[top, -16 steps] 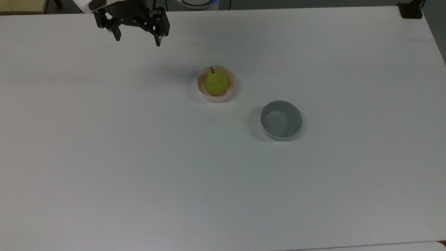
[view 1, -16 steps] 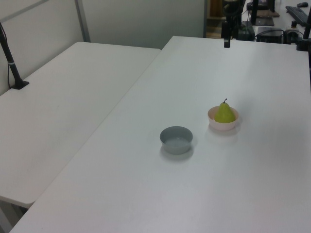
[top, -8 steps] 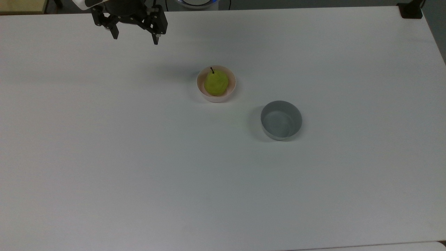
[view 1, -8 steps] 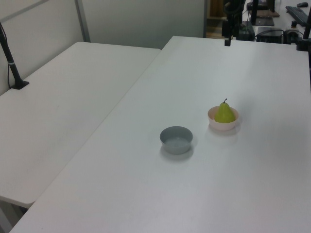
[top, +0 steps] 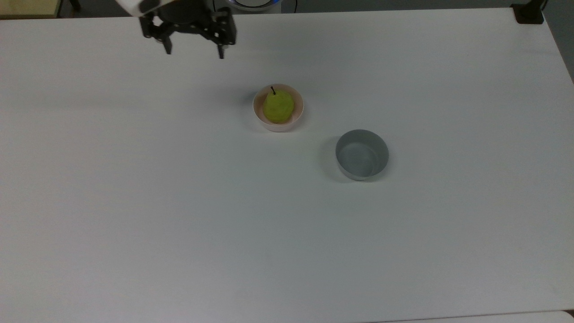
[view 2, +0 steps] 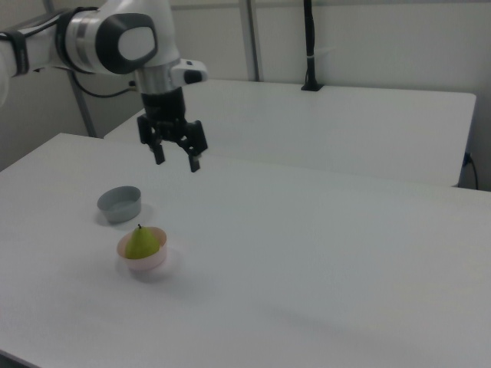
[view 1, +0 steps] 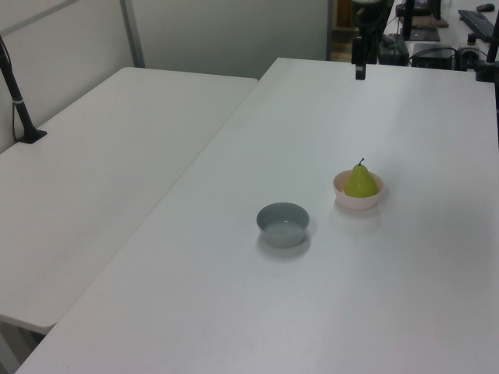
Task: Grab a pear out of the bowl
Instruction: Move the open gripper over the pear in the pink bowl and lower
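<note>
Pincer (top: 194, 54): fingers apart, empty, hanging above the bench (top: 179, 202), well apart from the bowl (top: 278, 124)
Pear (top: 278, 106): upright in the bowl

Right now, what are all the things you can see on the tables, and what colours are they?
pear: one, yellow-green with a dark stem, sitting upright in the pink bowl.
bowl: one, pale pink, near the middle of the table, holding the pear.
grey bowl: one, grey, nothing in it, apart from the pink bowl, toward the top view's lower right.
table: one, white, under both bowls.
second table: one, white, beside the first, on the left view's left.
gripper: one, black, fingers open, above the table near its far edge in the top view, apart from the pear.
</note>
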`<state>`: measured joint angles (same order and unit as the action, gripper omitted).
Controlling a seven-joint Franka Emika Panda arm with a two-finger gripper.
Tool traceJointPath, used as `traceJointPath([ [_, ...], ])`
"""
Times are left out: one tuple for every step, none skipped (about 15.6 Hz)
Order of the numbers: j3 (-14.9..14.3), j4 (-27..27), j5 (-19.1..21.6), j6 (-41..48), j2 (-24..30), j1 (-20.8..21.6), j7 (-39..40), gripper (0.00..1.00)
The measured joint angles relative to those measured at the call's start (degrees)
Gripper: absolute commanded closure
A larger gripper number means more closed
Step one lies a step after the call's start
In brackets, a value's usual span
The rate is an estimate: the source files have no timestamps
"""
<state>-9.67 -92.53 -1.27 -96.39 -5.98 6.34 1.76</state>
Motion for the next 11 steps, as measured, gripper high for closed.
traceJointPath([
  [-0.03, 0.00, 0.01, 0.00, -0.01, 1.70, -0.01, 0.00],
  [-0.04, 0.00, 0.01, 0.00, -0.01, 3.60, -0.01, 0.00],
  [-0.03, 0.00, 0.02, 0.00, -0.02, 5.61, -0.01, 0.00],
  [-0.03, 0.00, 0.02, 0.00, -0.03, 7.66, -0.05, 0.00],
  [0.00, -0.01, 0.02, 0.00, -0.04, 9.39, -0.10, 0.00],
  [0.02, -0.03, 0.02, 0.00, -0.05, 10.76, -0.14, 0.00],
  [0.01, -0.05, 0.02, 0.01, -0.07, 11.71, -0.15, 0.00],
  [0.02, -0.15, 0.02, 0.06, -0.09, 12.17, -0.01, 0.00],
  [0.01, -0.38, 0.02, 0.10, -0.12, 12.25, 0.68, 0.00],
  [-0.01, -0.82, 0.02, 0.17, -0.14, 12.15, 2.11, 0.00],
  [-0.04, -1.55, 0.02, 0.26, -0.19, 12.00, 3.53, 0.00],
])
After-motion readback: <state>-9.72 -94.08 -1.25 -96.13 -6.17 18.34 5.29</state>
